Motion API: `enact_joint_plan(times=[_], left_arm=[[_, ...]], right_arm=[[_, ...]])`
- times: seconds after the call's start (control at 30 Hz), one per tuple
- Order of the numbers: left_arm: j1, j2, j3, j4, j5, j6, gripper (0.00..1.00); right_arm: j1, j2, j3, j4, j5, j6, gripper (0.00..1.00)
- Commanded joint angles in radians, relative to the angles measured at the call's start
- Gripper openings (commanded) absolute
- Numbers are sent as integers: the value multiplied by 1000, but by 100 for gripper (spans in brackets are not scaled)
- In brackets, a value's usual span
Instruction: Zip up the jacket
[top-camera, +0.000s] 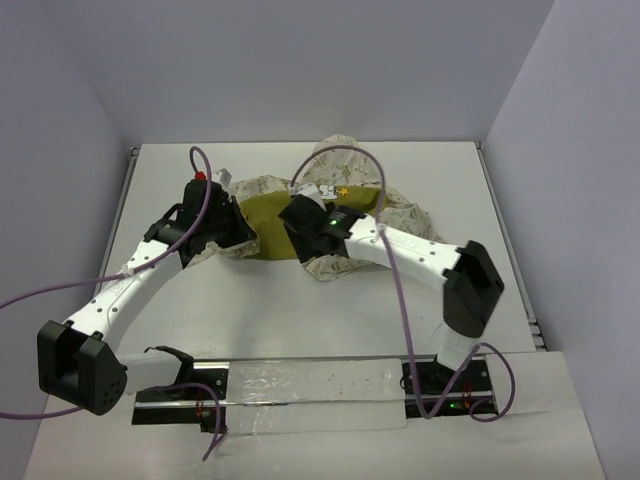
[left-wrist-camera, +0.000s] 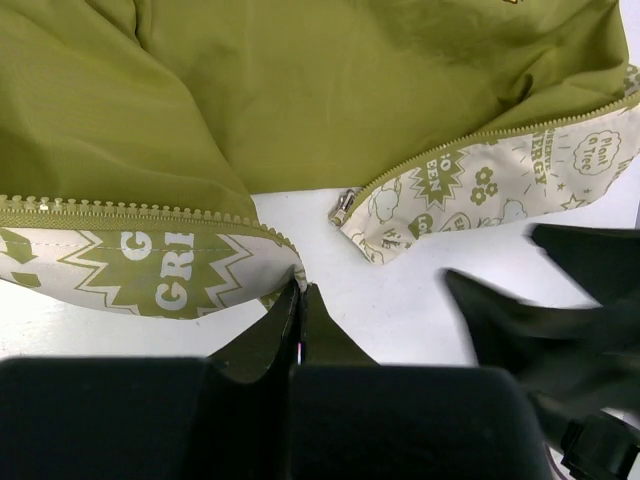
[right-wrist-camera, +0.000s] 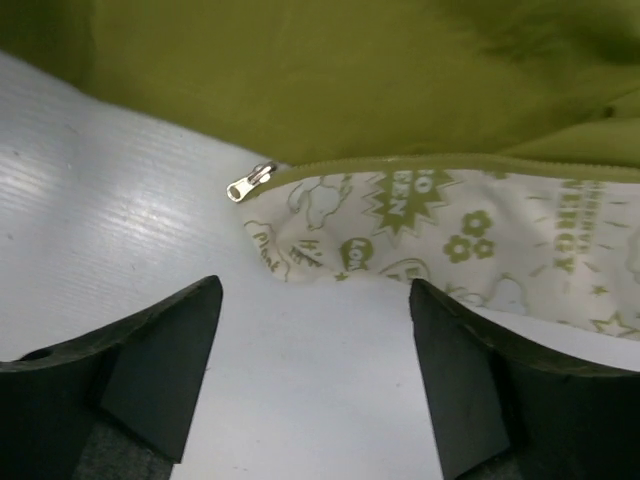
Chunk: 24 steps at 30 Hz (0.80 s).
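Observation:
The jacket (top-camera: 268, 208) lies open on the table, olive lining up, with its white patch (top-camera: 328, 190) at the back. My left gripper (top-camera: 236, 238) is shut, its tips (left-wrist-camera: 298, 290) pinching the bottom corner of the left front panel (left-wrist-camera: 150, 270), below its zipper teeth (left-wrist-camera: 130, 209). My right gripper (top-camera: 300, 216) is open and empty, its jaws wide apart (right-wrist-camera: 315, 300) just short of the right panel's corner (right-wrist-camera: 330, 240). The metal zipper slider (right-wrist-camera: 250, 183) sits at that corner's end and also shows in the left wrist view (left-wrist-camera: 343, 205). The two panels are apart.
White table (top-camera: 300, 310) with grey walls on three sides. A metal rail (top-camera: 310, 385) runs along the near edge between the arm bases. Purple cables (top-camera: 405, 300) loop over both arms. My right gripper's fingers (left-wrist-camera: 520, 310) show at the right of the left wrist view.

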Motion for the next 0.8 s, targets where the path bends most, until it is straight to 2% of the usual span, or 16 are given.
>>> enact_joint_plan(times=[0.0, 0.03, 0.13, 0.2, 0.33, 0.4, 0.5, 0.77], left_arm=[[-7, -4, 1, 70, -13, 3, 0], [-7, -5, -2, 79, -10, 3, 0], [-7, -4, -9, 104, -4, -3, 0], [-7, -8, -23, 123, -6, -5, 0], [-7, -20, -45, 130, -23, -17, 0], [-8, -23, -47, 124, -27, -17, 0], [-8, -34, -40, 111, -39, -10, 0], [-8, -39, -22, 84, -56, 13, 0]], right_arm=[[-51, -206, -97, 25, -6, 34, 70], [-66, -248, -151, 52, -29, 52, 61], [-102, -334, -294, 157, -98, 141, 42], [-110, -352, -348, 237, -148, 260, 38], [-95, -321, -438, 427, -204, 490, 43], [-90, -285, -457, 479, -223, 551, 43], [-81, -179, -426, 474, -156, 630, 46], [-80, -21, -346, 451, -123, 680, 56]])
